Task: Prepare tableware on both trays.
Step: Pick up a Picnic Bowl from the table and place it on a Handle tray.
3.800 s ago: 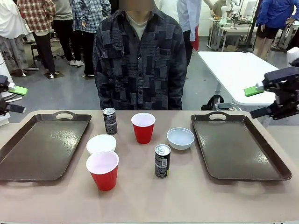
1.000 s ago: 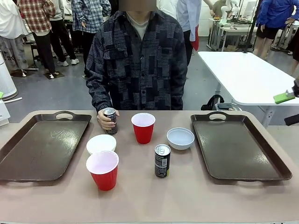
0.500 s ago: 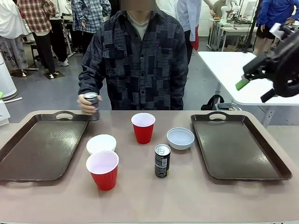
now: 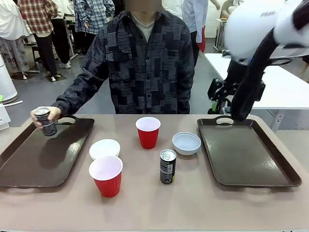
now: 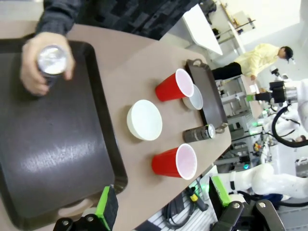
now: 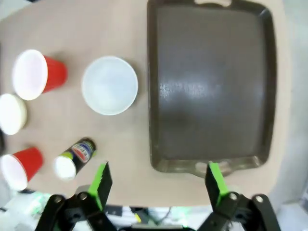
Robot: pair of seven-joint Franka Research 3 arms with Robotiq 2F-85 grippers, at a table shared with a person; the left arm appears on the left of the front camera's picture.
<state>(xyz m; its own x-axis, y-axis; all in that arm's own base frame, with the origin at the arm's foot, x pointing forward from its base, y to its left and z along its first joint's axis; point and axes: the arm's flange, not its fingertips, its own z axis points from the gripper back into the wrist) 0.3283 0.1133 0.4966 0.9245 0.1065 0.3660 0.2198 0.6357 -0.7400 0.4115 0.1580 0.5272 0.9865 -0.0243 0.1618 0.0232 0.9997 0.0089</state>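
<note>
Tableware, counted: two red plastic cups with white insides (near cup, far cup), two small round white bowls (left bowl, right bowl), two slim dark silver-topped drink cans. Also two large dark brown rectangular plastic trays.

Right gripper: pads spread apart, high over the table. First can stands just beyond one finger. Cups and bowls are farther out on that side. Right tray lies straight ahead.

Left gripper: pads spread apart, above the near end of the left tray. Far beyond it, the person's hand grips the second can over that tray; contact with the tray cannot be told.
</note>
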